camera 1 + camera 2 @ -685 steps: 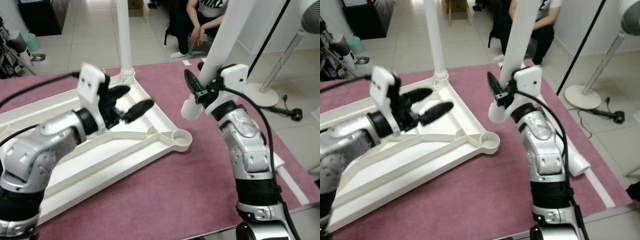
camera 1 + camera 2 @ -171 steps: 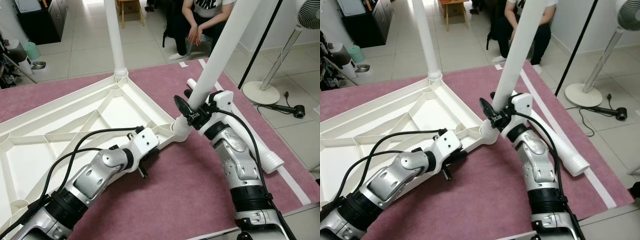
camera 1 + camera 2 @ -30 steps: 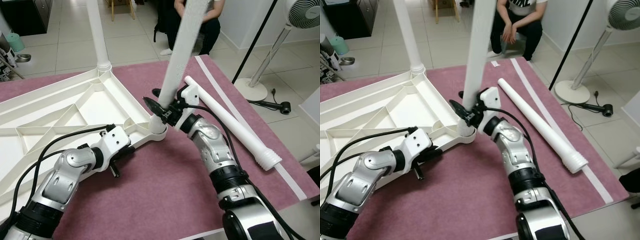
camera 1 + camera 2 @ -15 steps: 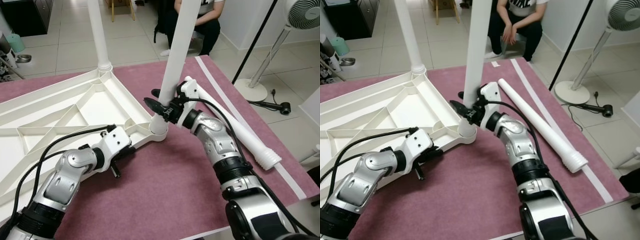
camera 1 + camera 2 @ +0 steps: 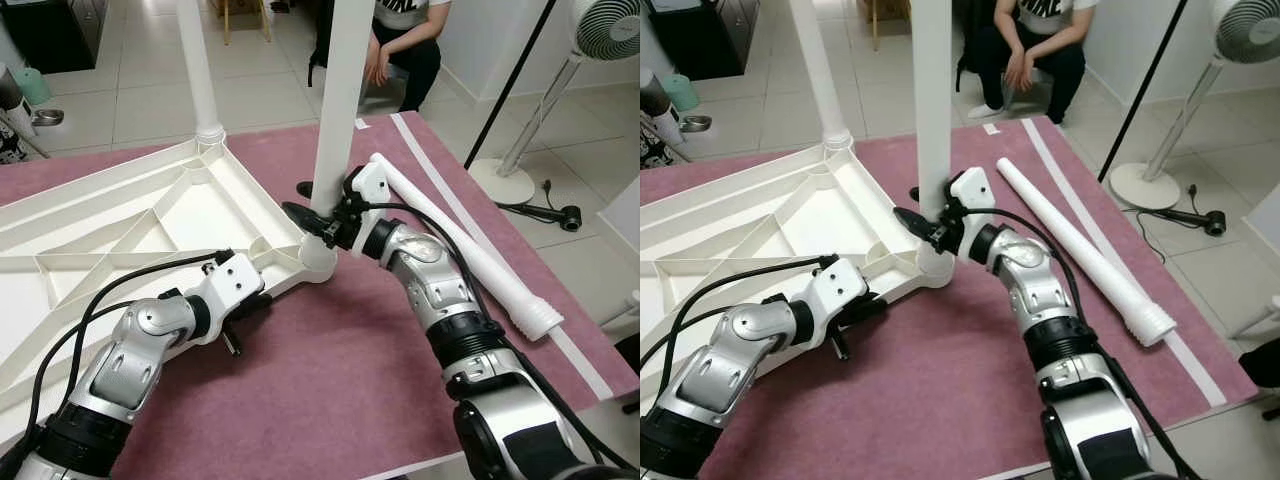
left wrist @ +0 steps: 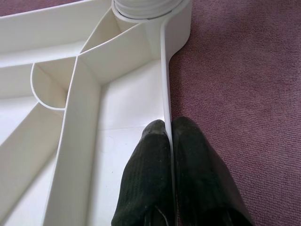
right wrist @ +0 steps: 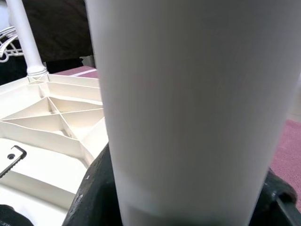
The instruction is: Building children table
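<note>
**Q:** Where is the table part, and what are the two arms doing?

**A:** The white tabletop [image 5: 130, 215] lies upside down on a pink rug [image 5: 330, 400], ribs showing. My right gripper [image 5: 318, 228] has its jaws clamped round a white leg [image 5: 338, 110], which stands near upright in the corner socket [image 5: 318, 262]. My left gripper [image 6: 168, 136] has its jaws pinched tight on the thin rim beside that corner. Another leg [image 5: 200, 70] stands at the far corner; a spare leg [image 5: 470, 250] lies on the rug to my right.

**Q:** What could go wrong from here?

**A:** I judge the leg may not be fully seated — if I push off-axis it could jam or tip out when I let go. The left hold is only on a thin edge, so the tabletop could slip and twist. A person [image 5: 405, 40] sits just beyond — a falling leg might reach them
</note>
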You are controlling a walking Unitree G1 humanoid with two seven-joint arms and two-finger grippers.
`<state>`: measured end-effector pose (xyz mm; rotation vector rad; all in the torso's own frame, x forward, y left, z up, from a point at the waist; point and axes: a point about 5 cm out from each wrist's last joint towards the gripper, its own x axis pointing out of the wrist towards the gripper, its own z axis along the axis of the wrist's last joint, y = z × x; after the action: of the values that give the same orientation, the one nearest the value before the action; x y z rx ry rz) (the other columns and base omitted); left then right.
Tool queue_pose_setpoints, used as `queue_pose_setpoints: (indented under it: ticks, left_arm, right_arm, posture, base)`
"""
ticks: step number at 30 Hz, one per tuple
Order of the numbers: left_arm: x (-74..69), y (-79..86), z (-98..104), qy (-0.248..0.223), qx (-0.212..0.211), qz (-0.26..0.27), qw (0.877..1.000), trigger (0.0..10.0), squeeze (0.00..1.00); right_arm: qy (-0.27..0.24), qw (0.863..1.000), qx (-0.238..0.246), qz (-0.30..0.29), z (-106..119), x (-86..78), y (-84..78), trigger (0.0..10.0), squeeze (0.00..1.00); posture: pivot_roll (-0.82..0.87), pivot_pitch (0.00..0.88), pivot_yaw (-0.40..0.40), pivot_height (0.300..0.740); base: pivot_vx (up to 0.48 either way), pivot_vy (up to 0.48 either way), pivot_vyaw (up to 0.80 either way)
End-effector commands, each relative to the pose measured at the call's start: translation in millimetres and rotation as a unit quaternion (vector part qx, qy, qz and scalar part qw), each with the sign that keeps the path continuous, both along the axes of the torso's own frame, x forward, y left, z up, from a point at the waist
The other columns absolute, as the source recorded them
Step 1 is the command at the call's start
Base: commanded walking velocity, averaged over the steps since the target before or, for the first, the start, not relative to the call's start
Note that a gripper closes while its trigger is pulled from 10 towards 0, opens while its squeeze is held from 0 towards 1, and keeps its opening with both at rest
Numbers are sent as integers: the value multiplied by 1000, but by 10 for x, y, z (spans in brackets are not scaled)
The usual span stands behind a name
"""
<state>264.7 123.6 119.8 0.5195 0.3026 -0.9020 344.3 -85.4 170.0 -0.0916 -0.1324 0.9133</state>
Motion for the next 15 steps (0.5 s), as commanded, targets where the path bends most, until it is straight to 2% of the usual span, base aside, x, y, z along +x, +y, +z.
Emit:
queue_pose_setpoints:
  ticks: [1,4,8,11,12,15]
  left_arm:
    - [70,89,52,-37,9,54,998,10000,0]
    - [72,88,53,-38,9,55,998,10000,0]
    - [79,76,57,-39,8,55,998,10000,0]
    - [84,73,54,-39,8,54,998,10000,0]
    - [86,70,53,-39,8,54,998,10000,0]
    - [86,67,53,-40,7,54,998,10000,0]
  right_arm:
    - [48,998,-28,-25,-258,-24,-82,10000,0]
    - [58,997,-19,-38,-276,-26,-93,10000,0]
    - [60,992,-34,-107,-377,2,-102,10000,0]
    - [63,990,-33,-125,-401,8,-90,10000,0]
    - [60,985,-37,-156,-422,22,-82,10000,0]
    - [50,980,-48,-186,-440,33,-81,10000,0]
  posture:
    - [95,3,32,740]
    - [95,3,32,740]
    - [87,0,31,740]
    - [87,0,31,740]
    - [87,0,32,740]
    - [86,0,29,740]
  base:
    - [0,0,0]
    - [0,0,0]
    - [0,0,0]
    - [0,0,0]
    - [0,0,0]
    - [0,0,0]
